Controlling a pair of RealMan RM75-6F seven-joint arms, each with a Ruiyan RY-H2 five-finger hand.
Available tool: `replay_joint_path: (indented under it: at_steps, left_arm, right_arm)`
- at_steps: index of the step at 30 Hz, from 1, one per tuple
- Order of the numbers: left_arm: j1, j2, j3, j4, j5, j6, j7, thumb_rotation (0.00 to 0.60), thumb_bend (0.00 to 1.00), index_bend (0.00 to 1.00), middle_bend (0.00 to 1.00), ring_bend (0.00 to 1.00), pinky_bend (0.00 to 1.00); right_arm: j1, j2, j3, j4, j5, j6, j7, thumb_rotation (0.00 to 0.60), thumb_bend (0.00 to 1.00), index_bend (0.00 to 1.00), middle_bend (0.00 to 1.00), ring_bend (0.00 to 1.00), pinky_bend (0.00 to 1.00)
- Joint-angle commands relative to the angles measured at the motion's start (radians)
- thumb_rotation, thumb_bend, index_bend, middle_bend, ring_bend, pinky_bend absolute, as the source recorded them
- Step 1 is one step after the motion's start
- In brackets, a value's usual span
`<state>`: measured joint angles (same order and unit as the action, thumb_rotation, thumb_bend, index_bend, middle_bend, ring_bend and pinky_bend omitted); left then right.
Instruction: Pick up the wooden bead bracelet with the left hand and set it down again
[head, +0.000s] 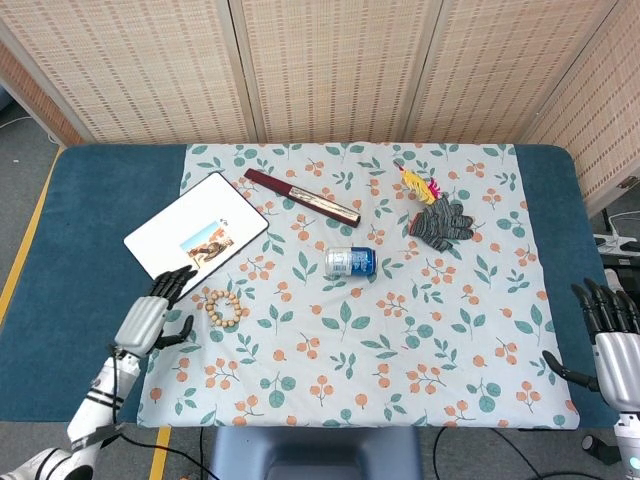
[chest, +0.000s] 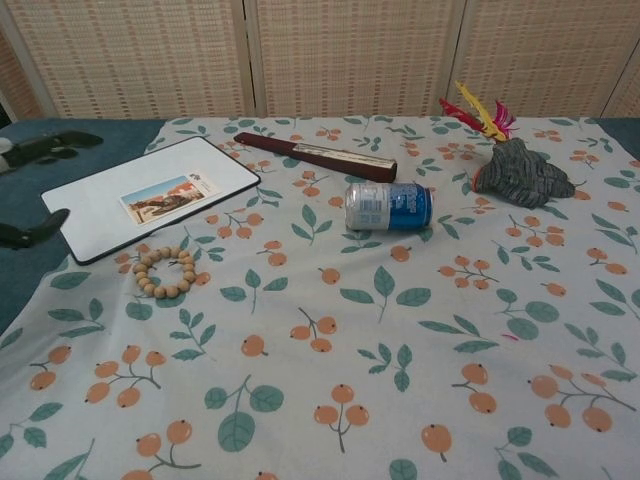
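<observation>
From the head view, the wooden bead bracelet (head: 224, 306) lies flat as a ring on the floral tablecloth (head: 400, 350), just below the near corner of the white board (head: 196, 236) and apart from the left hand (head: 155, 315), which hangs beside it with fingers spread and nothing in them. The right hand (head: 608, 335) sits at the table's far right edge, fingers straight and apart, empty. A blue drink can (head: 350, 262) lies on its side mid-cloth, with a dark folded fan (head: 302, 195) behind it and a grey glove (head: 441, 222) beside a feathered toy (head: 417, 184). In the chest view, the bracelet (chest: 165, 271) rests on the cloth just in front of the board (chest: 150, 195); only dark fingertips (chest: 40, 148) of the left hand show at the left edge.
</observation>
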<state>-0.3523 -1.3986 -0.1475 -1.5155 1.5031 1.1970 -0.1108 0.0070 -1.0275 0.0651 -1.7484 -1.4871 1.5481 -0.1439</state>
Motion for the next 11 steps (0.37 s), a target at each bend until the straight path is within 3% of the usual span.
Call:
replay_joint_path:
  at_steps: [1, 4, 6, 11]
  left_arm:
    - [0.183, 0.105, 0.12, -0.016, 0.133, 0.273, 0.125, 0.6, 0.54, 0.0, 0.0, 0.0, 0.0]
    - [0.238, 0.134, 0.147, -0.007, 0.138, 0.339, 0.183, 0.6, 0.52, 0.0, 0.0, 0.0, 0.0]
    - [0.246, 0.147, 0.135, -0.024, 0.133, 0.365, 0.2, 0.6, 0.5, 0.0, 0.0, 0.0, 0.0]
    - [0.247, 0.167, 0.131, -0.035, 0.095, 0.336, 0.234, 0.6, 0.49, 0.0, 0.0, 0.0, 0.0]
  right_arm:
    - [-0.001, -0.022, 0.013, -0.004, 0.043, -0.001, -0.067, 0.446, 0.14, 0.0, 0.0, 0.0, 0.0]
    - [0.004, -0.034, 0.014, -0.017, 0.06, -0.015, -0.103, 0.448, 0.14, 0.0, 0.0, 0.0, 0.0]
    - [0.009, -0.039, 0.009, -0.023, 0.065, -0.028, -0.121, 0.452, 0.14, 0.0, 0.0, 0.0, 0.0]
    - [0.017, -0.049, 0.005, -0.024, 0.062, -0.039, -0.155, 0.453, 0.14, 0.0, 0.0, 0.0, 0.0]
